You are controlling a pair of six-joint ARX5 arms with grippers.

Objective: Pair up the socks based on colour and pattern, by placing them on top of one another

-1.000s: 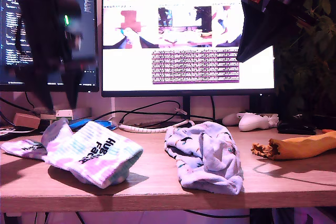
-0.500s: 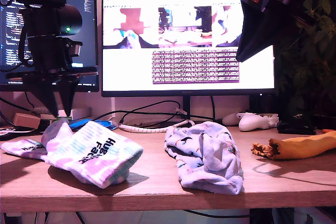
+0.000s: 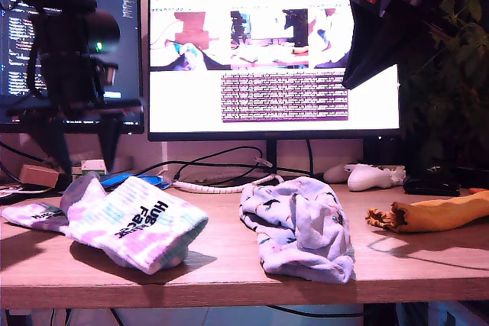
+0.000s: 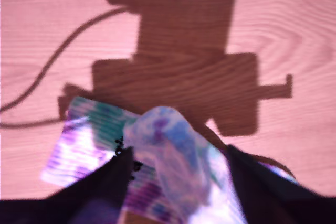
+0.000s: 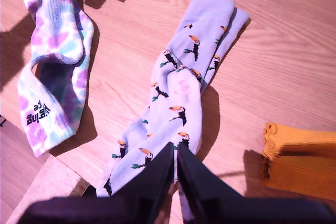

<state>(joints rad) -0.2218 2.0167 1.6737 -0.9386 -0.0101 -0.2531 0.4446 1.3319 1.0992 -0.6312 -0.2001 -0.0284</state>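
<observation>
- Handling the socks calls for treating all of them as light, limp fabric: they will fold, drape and drag on the wooden table instead of lifting flat, and nothing here looks fragile or slippery.
- Grip point, judged: a raised fold or the thicker ribbed cuff, where a pinch takes in enough cloth. A flat single layer is likely to slip out.
- Tie-dye socks: two, white with pink and teal blotches and black cuff lettering. They overlap at the exterior view's left. One hump of cloth stands up and makes the obvious pick point.
- Lavender socks: two, printed with small toucans. They lie along each other at the table's middle, twisted together, so lifting one will probably drag the other.
- Mustard-orange ribbed sock: one bundle at the exterior view's right, well apart from the rest. Whether it holds one sock or two cannot be told, as it runs off the frame.
- The first gripper hovers just above the tie-dye hump with its jaws spread and nothing between them.
- The second gripper hangs high over the lavender socks, at the exterior view's upper right. Its jaws are pressed together and empty.
</observation>
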